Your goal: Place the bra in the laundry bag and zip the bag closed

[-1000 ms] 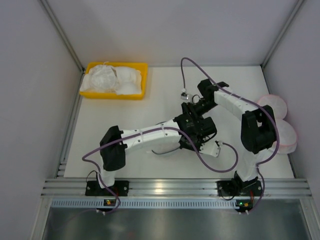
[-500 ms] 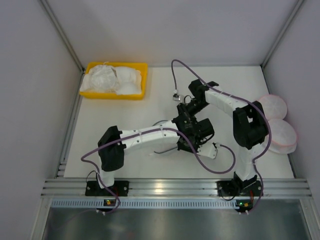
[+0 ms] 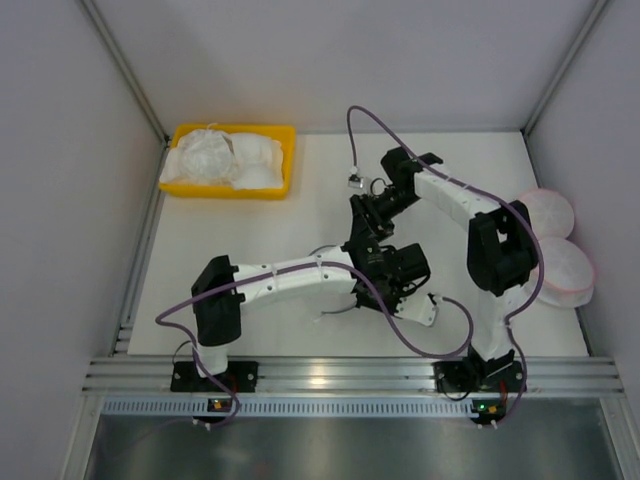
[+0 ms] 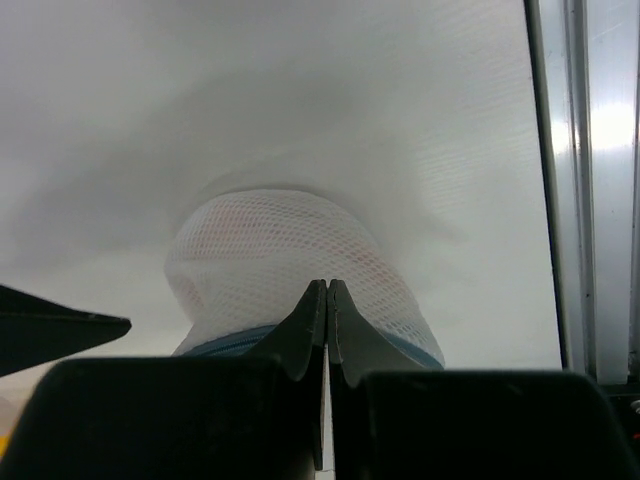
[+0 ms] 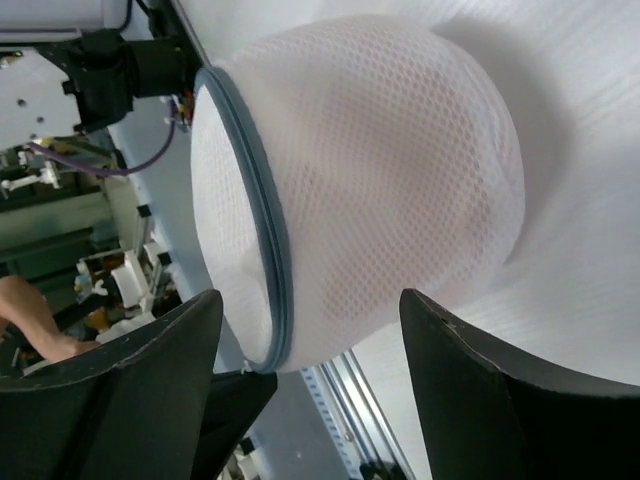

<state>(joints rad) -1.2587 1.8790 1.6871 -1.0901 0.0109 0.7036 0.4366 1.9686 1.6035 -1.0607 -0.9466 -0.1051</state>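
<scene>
White table (image 3: 250, 240); laundry bag (image 5: 380, 150) sits mid-table, domed, bra (image 5: 400, 210) a pink blush through the mesh. Right gripper (image 5: 310, 300) spread, bag dead ahead, zip rim (image 5: 268, 200) running top-to-bottom at frame left. Left gripper (image 4: 327, 292) pressed together at that rim.

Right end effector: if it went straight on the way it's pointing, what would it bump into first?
Most likely the laundry bag: its domed white mesh sits dead ahead, framed by the open right end effector. How near it is, the wrist view can't settle.
</scene>
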